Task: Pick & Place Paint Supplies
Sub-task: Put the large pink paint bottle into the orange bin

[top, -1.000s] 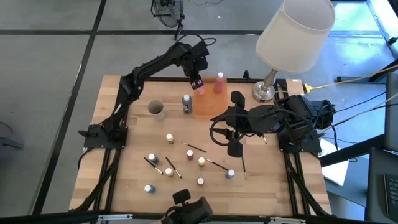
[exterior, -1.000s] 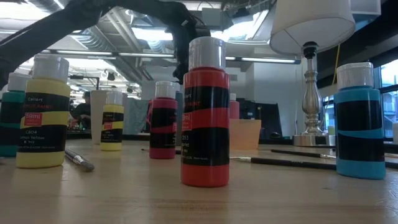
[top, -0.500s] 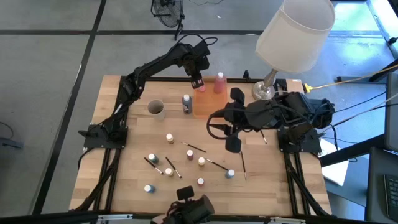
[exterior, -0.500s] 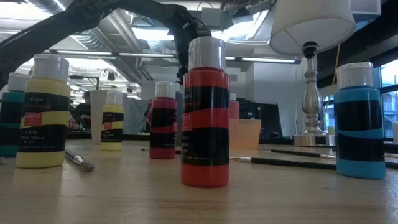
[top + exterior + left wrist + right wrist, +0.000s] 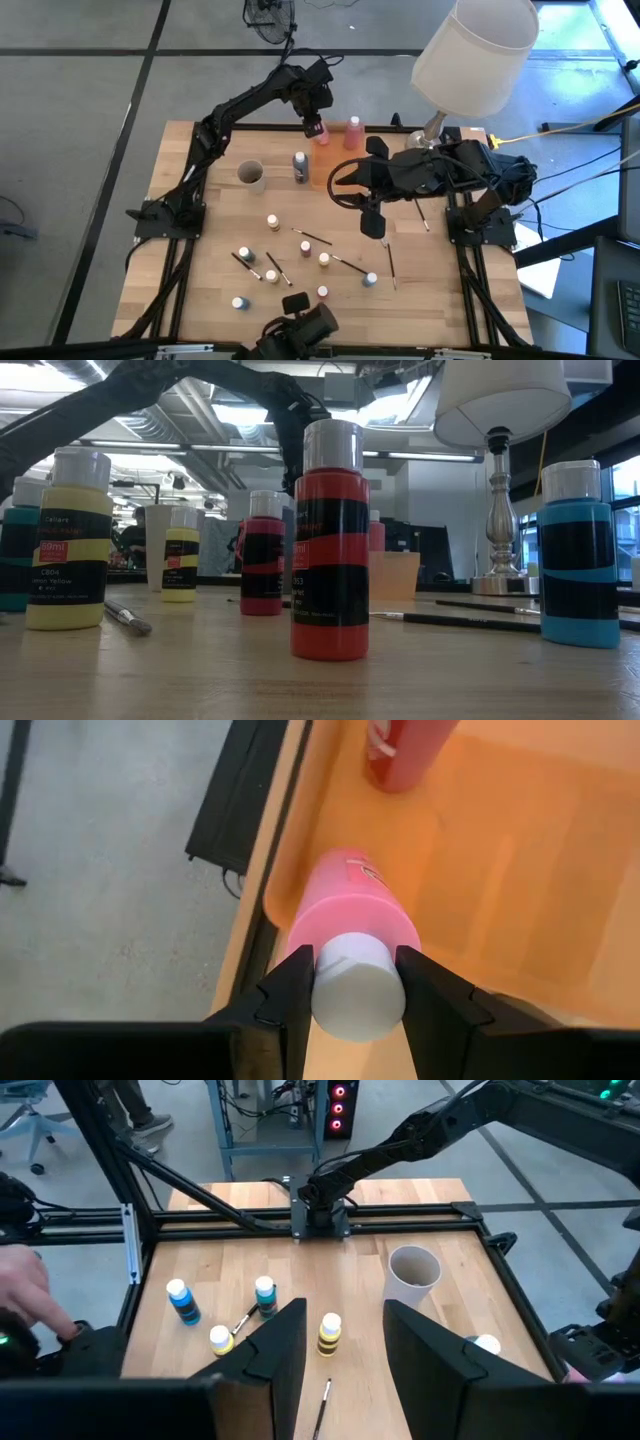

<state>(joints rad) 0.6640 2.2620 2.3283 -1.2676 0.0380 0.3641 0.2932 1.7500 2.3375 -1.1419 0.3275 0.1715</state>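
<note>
My left gripper [image 5: 314, 126] is at the table's far edge, shut on a pink bottle [image 5: 355, 915] with a white cap, over the far left corner of the orange tray [image 5: 338, 168]. A second pink bottle [image 5: 354, 133] stands in the tray. A dark bottle [image 5: 300, 166] stands beside the tray. Several tiny bottles [image 5: 272, 221] and thin brushes [image 5: 316, 238] lie scattered on the near half of the table. My right gripper [image 5: 375, 222] hangs open above the middle of the table, with nothing between its fingers [image 5: 276, 1348]. My left gripper pinches the pink bottle's white cap [image 5: 358, 988] between its two fingers, one on each side. The fingers come from above, slanting steeply down. The bottle hangs below them over the tray's corner. Whether its bottom touches the tray, I cannot tell.
A white cup [image 5: 250, 175] stands left of the dark bottle. A lamp with a white shade [image 5: 475, 55] and a metal base [image 5: 424, 148] stands at the far right. In the low view, red [image 5: 330, 540], yellow [image 5: 68, 540] and blue [image 5: 580, 555] bottles stand close by. A person's hand [image 5: 20, 1295] shows beyond the table.
My right gripper has swung a little toward the table's far edge, staying open at the same height. My left gripper has rolled slightly about its own line with the pink bottle still in its hold.
</note>
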